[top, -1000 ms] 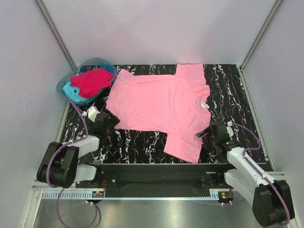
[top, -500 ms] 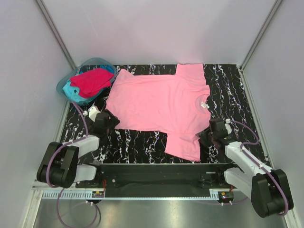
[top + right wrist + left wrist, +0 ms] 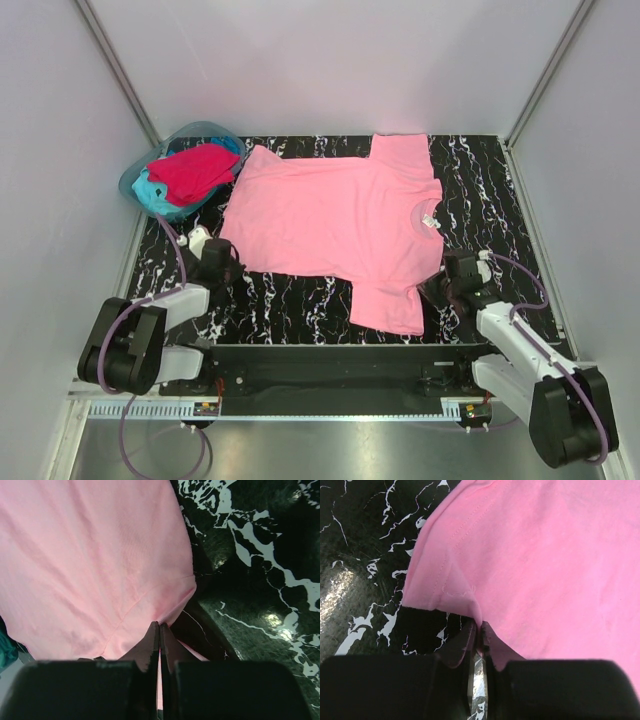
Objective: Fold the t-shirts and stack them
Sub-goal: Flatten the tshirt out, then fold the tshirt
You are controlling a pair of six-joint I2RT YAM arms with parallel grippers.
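The pink tee [image 3: 335, 220] lies spread flat on the bench [image 3: 480, 180]. Left jaws are pinched tight on its hem corner, and right jaws are clamped on its edge by the near sleeve.

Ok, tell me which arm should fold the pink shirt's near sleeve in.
Right, probably: the right gripper is shut on the pink shirt by that sleeve; the left gripper pinches the hem corner, far away.
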